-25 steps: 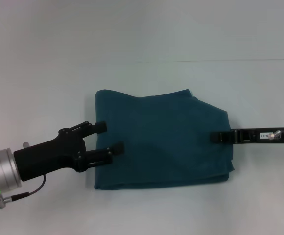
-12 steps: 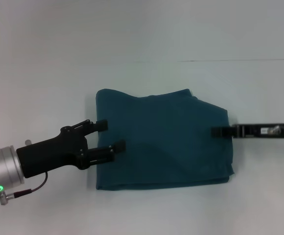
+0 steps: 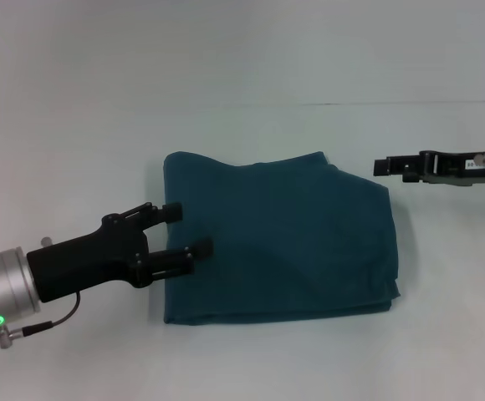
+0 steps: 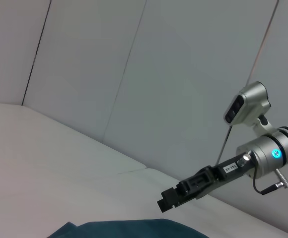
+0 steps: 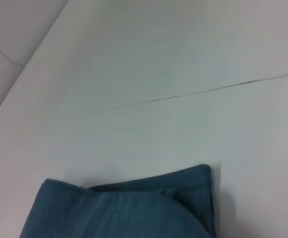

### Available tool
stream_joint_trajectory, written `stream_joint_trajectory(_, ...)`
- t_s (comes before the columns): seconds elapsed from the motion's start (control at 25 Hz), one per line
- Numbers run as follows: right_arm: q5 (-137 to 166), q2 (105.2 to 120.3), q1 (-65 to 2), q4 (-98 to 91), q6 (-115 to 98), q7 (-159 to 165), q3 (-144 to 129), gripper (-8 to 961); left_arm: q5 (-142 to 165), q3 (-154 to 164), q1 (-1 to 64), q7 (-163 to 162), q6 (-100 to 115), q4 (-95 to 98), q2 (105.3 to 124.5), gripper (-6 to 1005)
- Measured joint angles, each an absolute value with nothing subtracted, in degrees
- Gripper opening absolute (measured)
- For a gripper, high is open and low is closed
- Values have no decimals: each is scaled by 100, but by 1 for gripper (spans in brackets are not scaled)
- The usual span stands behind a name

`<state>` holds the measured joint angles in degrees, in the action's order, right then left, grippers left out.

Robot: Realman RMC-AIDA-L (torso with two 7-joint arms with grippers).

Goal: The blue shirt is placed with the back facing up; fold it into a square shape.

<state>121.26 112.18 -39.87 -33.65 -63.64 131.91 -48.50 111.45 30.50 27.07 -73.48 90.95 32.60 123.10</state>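
Nearest the robot, the left claw (image 3: 182, 232) reaches in low from the left, its two fingers apart and empty, their tips lying over the left edge of the blue shirt (image 3: 280, 238). The shirt lies flat on the white desk (image 3: 75, 125), already folded into a compact, roughly rectangular bundle with layered edges showing along its near and right sides. Its longer axis runs left to right, so the fabric stretches away from the left claw toward the robot's right. That makes the left arm the nearer one by far for any further fold or tidying of the left edge. Farther off, the right claw (image 3: 381, 167) hangs off the shirt's far right corner, clear of the cloth and seen edge-on, so I cannot tell whether its fingers are apart or together. The fold looks close to finished, though slightly wider than a true square.
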Motion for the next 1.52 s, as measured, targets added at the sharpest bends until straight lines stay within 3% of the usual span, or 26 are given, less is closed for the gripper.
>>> stream_joint_trajectory(0.12, 12140, 11214, -4083, -3210, -6262, 13270, -4876, 745, 11141, 3044, 2721, -7347, 9065, 3274, 12317, 885)
stream_joint_trajectory(1.12, 12148, 11234, -4363, -2593, -6555, 13469, -4746, 742, 11146, 3076, 2848, -7328, 8707, 3278, 12313, 886)
stream_joint_trajectory(1.28, 12146, 11343, -4420, -2592, -6268, 13442, -4746, 742, 11144, 3075, 2848, -7328, 8660, 3278, 12321, 885)
stream_joint_trajectory(1.52, 12013, 11632, -4473, -2607, -5584, 13111, -4740, 741, 11146, 3076, 2848, -7321, 8600, 3257, 12323, 884)
